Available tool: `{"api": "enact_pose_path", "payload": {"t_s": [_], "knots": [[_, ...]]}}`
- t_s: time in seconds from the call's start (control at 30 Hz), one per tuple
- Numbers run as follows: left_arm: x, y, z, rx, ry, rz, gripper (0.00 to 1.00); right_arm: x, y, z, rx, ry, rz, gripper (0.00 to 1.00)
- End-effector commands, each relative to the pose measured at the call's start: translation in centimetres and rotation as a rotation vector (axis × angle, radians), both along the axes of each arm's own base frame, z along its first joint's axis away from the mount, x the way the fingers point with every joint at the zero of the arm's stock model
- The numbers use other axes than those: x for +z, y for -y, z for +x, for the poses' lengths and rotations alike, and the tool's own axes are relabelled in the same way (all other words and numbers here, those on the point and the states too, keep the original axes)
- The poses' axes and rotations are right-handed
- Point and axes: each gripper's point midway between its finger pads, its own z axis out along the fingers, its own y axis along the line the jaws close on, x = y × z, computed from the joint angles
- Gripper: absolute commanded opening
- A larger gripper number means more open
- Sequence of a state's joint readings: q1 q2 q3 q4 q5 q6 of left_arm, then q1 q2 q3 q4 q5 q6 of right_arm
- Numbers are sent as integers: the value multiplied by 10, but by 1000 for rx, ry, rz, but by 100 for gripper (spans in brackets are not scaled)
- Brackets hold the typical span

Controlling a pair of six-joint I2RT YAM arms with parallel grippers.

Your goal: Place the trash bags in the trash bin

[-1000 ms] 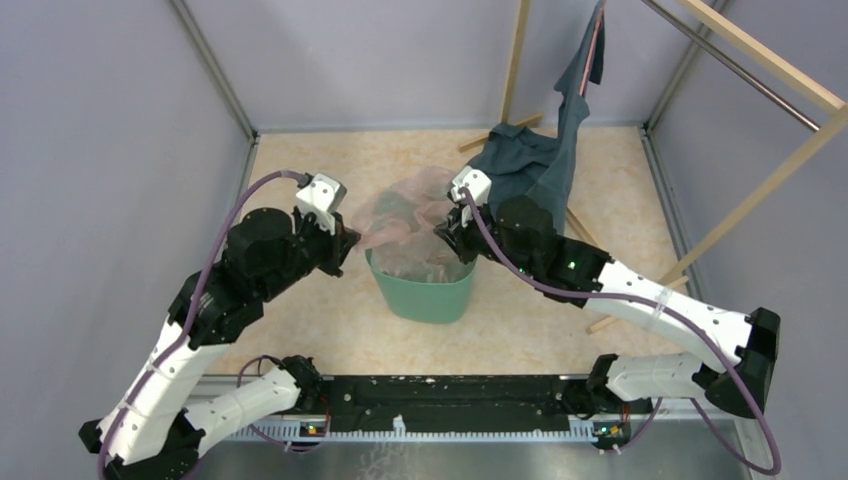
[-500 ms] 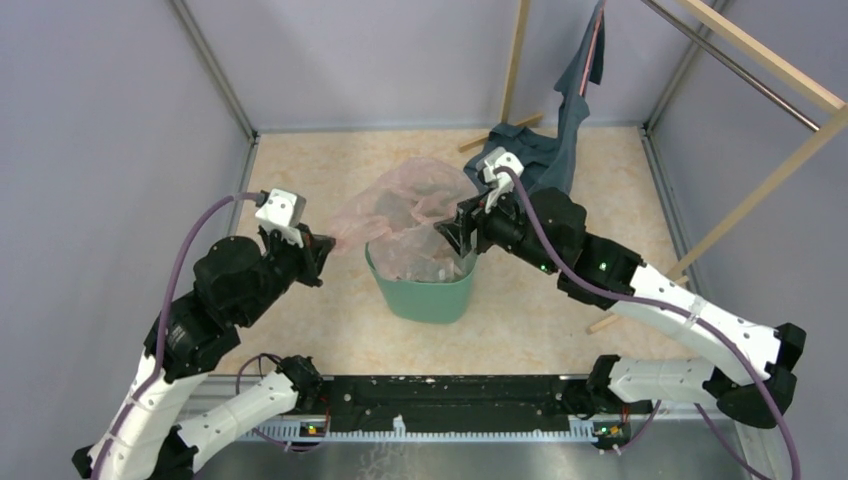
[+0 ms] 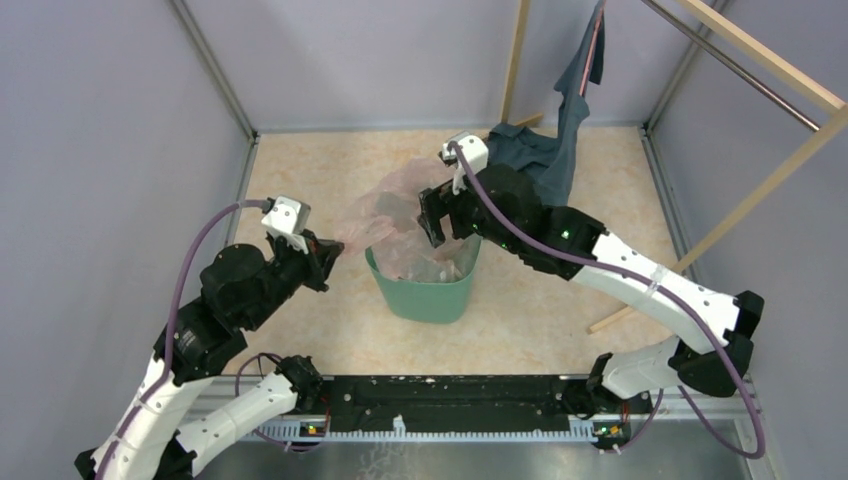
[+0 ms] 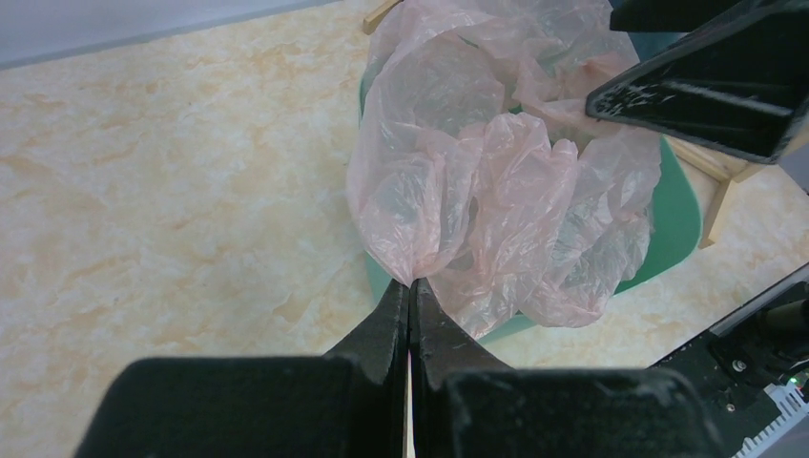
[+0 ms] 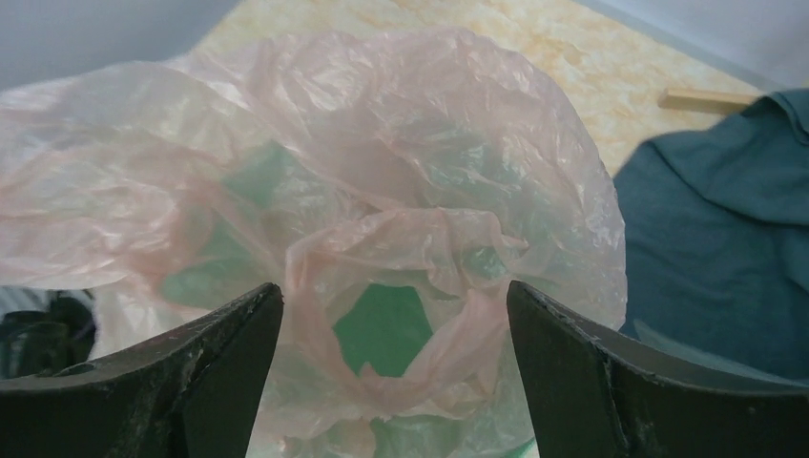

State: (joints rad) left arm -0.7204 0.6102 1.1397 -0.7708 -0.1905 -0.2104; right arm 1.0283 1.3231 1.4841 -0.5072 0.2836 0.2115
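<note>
Marbled table (image 3: 300, 170): trash bag (image 3: 395, 215) stretches leftward over bin (image 3: 420, 295).

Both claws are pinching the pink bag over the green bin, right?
Only the left gripper pinches the pink bag over the green bin. The right gripper is open, jaws wide apart and gripping nothing, as the right wrist view shows.

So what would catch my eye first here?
A crumpled pale-pink plastic bag billows out of the mint-green bin mid-table. The left arm has its jaws shut on one edge of the bag, while the right arm hovers above it, jaws open. Behind, a dark blue-grey garment hangs down at the far right.
</note>
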Motion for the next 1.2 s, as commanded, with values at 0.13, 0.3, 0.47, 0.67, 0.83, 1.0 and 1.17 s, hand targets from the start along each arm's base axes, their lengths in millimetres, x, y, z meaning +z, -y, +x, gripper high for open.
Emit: {"api": "enact_pose_path", "payload": {"t_s": [0.13, 0.3, 0.47, 0.67, 0.83, 1.0, 1.17], "knots": [[9, 7, 5, -11, 36, -41, 0, -11, 14, 4, -12, 67, -171, 86], [7, 8, 6, -12, 29, -36, 0, -47, 10, 9, 21, 83, -278, 91], [2, 8, 7, -6, 19, -34, 0, -60, 5, 11, 50, 111, -318, 77], [-4, 11, 7, -10, -1, -35, 0, -53, 7, 23, -51, 120, -279, 17], [-11, 10, 7, -7, -15, -27, 0, -18, 39, 32, -233, 169, -208, 0], [-19, 7, 7, 6, -30, -4, 0, 10, 53, 19, -239, 174, -92, 0], [-23, 4, 4, 8, -40, 6, 0, 27, 63, 4, -234, 142, 33, 0]]}}
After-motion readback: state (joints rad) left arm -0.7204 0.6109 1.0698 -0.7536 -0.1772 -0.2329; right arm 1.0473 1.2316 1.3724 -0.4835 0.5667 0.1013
